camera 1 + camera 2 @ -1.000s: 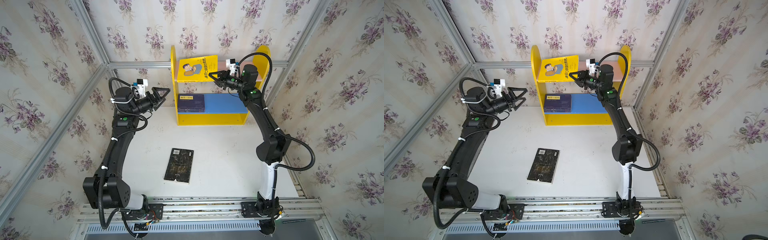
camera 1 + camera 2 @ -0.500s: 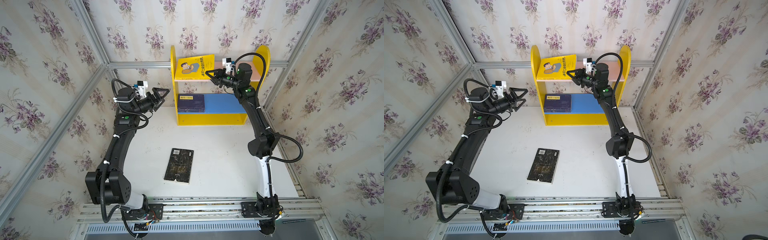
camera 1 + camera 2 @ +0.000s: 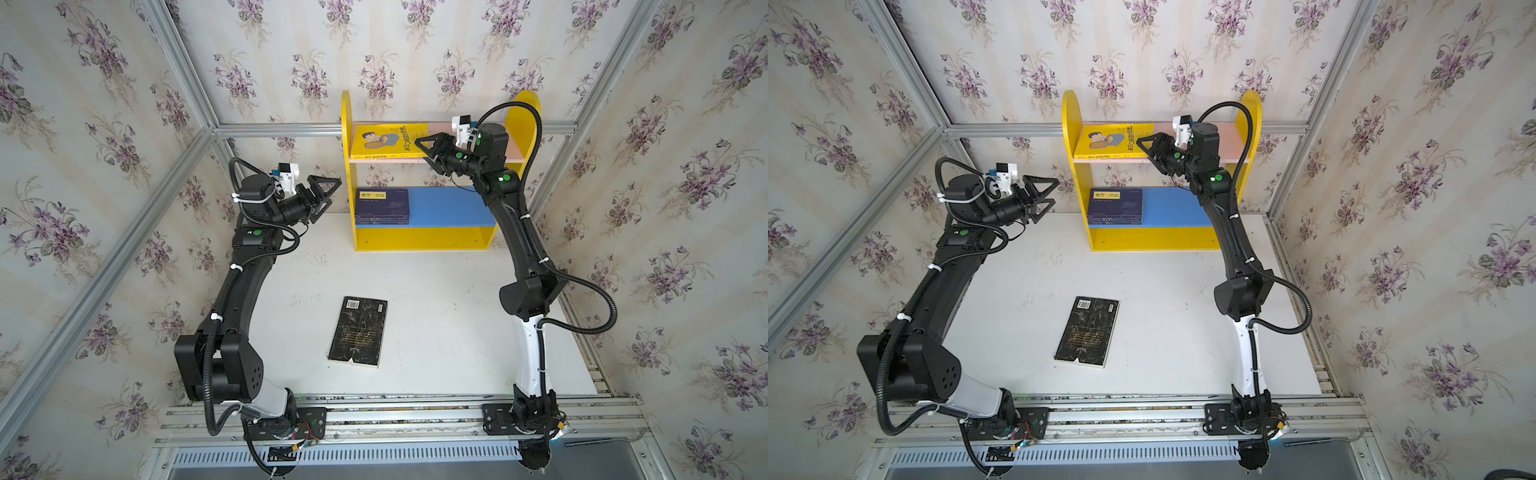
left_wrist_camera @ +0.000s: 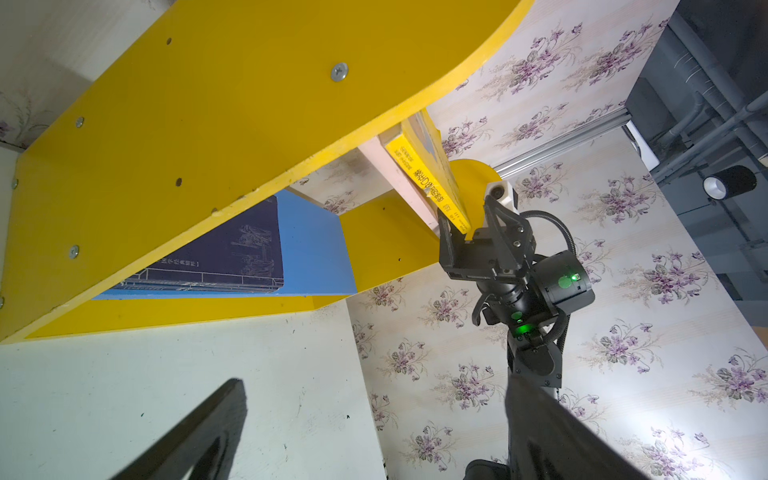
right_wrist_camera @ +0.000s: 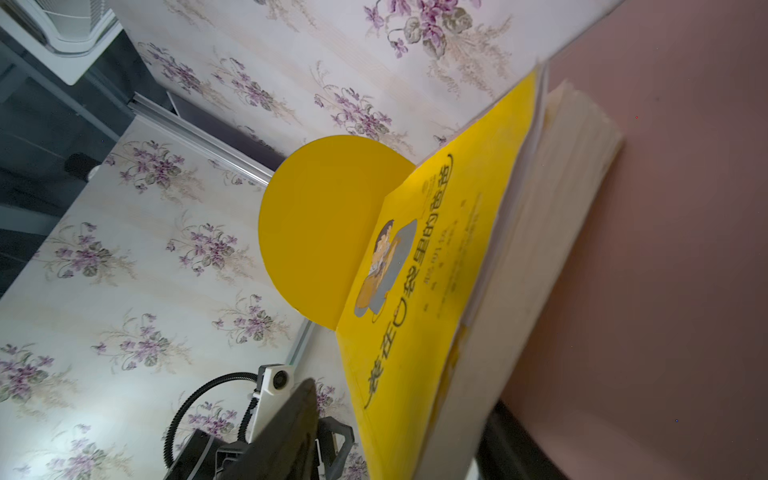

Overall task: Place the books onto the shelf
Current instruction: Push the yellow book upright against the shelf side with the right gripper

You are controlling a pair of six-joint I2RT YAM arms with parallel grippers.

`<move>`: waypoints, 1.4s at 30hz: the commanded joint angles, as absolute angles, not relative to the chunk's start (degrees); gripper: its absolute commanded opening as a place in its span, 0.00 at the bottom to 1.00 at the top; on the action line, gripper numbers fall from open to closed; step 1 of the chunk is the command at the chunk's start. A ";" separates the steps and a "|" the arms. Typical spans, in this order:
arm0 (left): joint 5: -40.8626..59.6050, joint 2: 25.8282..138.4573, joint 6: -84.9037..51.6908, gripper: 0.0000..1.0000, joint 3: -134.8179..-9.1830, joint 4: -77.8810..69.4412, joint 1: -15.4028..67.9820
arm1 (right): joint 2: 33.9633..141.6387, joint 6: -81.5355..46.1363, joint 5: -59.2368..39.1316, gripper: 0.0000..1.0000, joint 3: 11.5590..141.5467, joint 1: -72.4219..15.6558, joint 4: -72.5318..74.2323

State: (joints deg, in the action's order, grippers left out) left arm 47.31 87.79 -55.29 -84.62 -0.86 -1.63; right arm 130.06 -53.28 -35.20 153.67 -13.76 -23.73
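Yellow book (image 3: 386, 141) (image 3: 1113, 139) lies flat on the pink upper board (image 5: 685, 208) of the shelf (image 3: 424, 239). Its near end sits between the jaws of the right gripper (image 3: 422, 150) (image 3: 1144, 150).

- Right gripper: the jaws stand parted and straddle the book's end. In the right wrist view one finger (image 5: 291, 424) is clear of the cover, with wallpaper showing in the gap. Contact on the opposite side cannot be told.
- The book's end farthest from this gripper reaches the round-topped yellow side panel (image 5: 316, 224).
- Navy books (image 3: 382, 201) are stacked flat on the blue lower board (image 3: 449, 205), one tier below the right gripper and ahead of its fingertips.
- Left gripper (image 3: 332, 192) (image 3: 1052, 192): the jaws are spread wide and hold nothing. It hangs above the bench (image 3: 436, 299), and the shelf's side panel lies just ahead of its fingertips.
- Black book (image 3: 359, 330) lies flat on the bench, well apart from both grippers, back toward the arm bases.
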 commanded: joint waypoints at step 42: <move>49.06 86.05 -55.38 0.99 -80.23 -1.76 -1.63 | 132.98 -39.63 -26.62 0.51 153.81 -15.73 -24.50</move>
